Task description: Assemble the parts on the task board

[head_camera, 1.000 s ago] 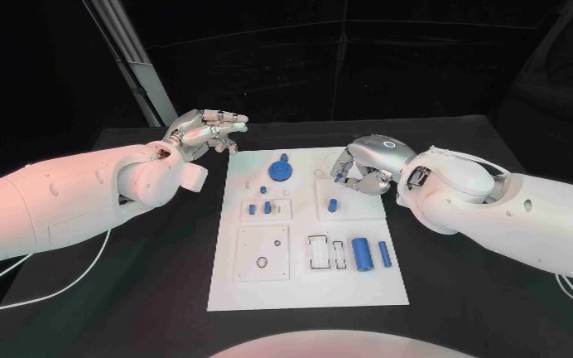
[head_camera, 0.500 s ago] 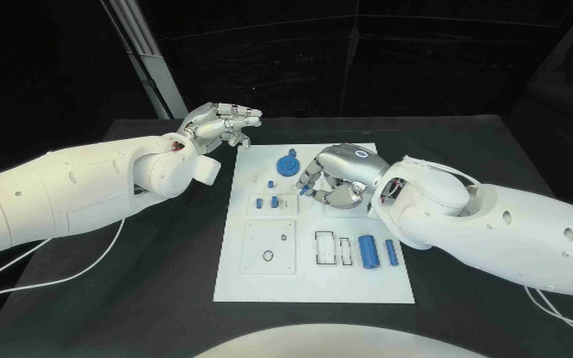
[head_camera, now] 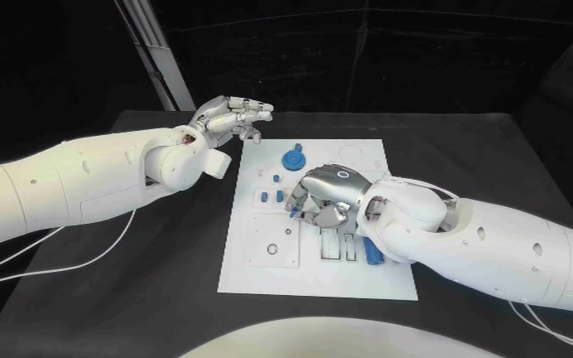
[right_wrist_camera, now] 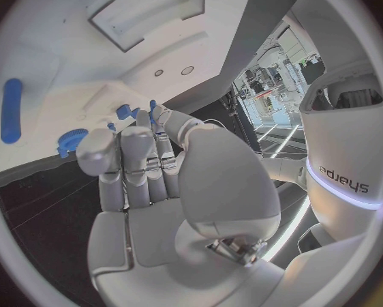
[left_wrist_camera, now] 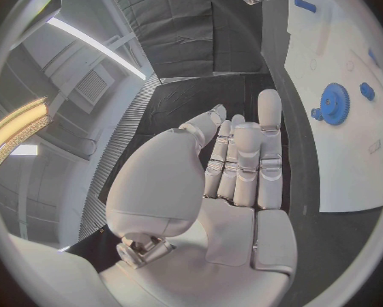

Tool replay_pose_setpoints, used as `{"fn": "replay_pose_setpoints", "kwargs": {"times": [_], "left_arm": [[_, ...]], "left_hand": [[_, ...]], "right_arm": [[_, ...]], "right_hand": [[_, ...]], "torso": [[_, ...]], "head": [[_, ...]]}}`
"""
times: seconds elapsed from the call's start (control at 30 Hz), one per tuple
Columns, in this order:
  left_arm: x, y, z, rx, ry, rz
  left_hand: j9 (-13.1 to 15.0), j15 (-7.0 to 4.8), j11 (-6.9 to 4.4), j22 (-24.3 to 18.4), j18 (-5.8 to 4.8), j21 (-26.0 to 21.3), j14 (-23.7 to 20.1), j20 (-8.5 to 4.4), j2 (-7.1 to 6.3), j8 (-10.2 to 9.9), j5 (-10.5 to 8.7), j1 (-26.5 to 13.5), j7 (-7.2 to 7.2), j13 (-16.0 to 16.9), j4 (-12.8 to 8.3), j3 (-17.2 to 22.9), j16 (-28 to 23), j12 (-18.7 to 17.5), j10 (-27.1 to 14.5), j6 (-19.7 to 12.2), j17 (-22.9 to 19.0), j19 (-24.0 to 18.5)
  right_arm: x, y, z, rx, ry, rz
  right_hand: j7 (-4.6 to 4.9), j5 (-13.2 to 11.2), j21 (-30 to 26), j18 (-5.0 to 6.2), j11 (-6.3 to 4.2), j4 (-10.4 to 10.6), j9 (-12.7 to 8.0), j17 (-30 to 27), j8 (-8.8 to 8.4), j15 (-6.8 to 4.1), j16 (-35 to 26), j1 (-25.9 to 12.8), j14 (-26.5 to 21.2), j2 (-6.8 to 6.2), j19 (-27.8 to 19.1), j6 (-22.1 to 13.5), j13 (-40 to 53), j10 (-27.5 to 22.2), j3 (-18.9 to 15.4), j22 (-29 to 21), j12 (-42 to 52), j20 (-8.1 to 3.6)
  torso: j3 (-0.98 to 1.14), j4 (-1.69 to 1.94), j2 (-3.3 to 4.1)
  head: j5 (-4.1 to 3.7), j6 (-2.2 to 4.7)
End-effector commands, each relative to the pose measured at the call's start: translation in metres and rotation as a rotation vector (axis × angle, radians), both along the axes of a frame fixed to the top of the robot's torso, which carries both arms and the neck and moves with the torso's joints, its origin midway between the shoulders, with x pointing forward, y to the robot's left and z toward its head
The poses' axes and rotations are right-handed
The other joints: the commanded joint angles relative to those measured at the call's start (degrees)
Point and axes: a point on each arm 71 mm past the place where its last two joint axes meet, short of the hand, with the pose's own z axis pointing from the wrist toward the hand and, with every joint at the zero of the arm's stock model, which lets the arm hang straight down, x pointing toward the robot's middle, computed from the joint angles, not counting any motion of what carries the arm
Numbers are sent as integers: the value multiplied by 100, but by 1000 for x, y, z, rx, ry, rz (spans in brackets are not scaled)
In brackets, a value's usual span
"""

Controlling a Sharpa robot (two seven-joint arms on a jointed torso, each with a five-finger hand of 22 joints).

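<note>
black table (head_camera: 143, 292) | dark curtain wall (head_camera: 358, 51) | metal pole (head_camera: 149, 35)

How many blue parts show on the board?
6: two gears at the far end, small peg nearer, two pegs side by side, cylinder beside the right arm. Right hand may hide others.

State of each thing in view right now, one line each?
left hand: raised past the board's far left corner, holds nothing.
right hand: low over the board's middle; holds a small blue peg.
task board: flat on the table.
blue gear: on the board's far end, untouched.
</note>
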Motion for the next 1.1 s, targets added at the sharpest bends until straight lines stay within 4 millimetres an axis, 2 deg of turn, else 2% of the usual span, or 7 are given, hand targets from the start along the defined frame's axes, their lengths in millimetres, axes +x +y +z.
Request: {"fn": "replay_pose_setpoints", "kwargs": {"times": [0.03,0.37,0.5,1.1], "left_arm": [[0,-3,2,-14,-7,-11],[0,-4,2,-15,-6,-14],[0,-4,2,-15,-5,-15],[0,-3,2,-14,-3,-15]], "left_hand": [[-10,10,23,-6,78,-21,-43,0,3,31,32,29,3,-10,-3,19,-29,25,-8,-16,-6,-54],[-10,10,23,-6,78,-21,-43,0,3,31,32,29,3,-10,-3,19,-29,25,-8,-16,-6,-54],[-10,10,23,-6,78,-21,-43,0,3,31,32,29,3,-10,-3,19,-29,25,-8,-16,-6,-54],[-10,10,23,-6,78,-21,-43,0,3,31,32,29,3,-10,-3,19,-29,25,-8,-16,-6,-54]], "right_arm": [[-2,3,-5,-51,-1,30],[-8,13,-15,-73,12,65],[-9,15,-17,-87,13,73],[-8,16,-22,-124,-6,71]], "right_hand": [[26,18,24,-48,31,-7,5,1,-19,5,34,25,23,20,11,4,5,2,41,7,-28,31],[30,21,27,-47,35,-4,4,-2,-22,8,37,14,20,17,8,2,6,1,37,9,-30,34],[31,23,31,-49,35,-4,4,10,-23,9,46,12,21,16,10,2,6,1,36,16,-30,34],[31,27,35,-49,35,0,4,21,-24,10,58,2,20,16,7,4,8,7,31,18,-28,37]], "torso": [[4,12,5],[10,4,9],[7,4,7],[9,1,2]], "head": [[22,-20],[72,-66],[86,-107],[103,-125]]}}
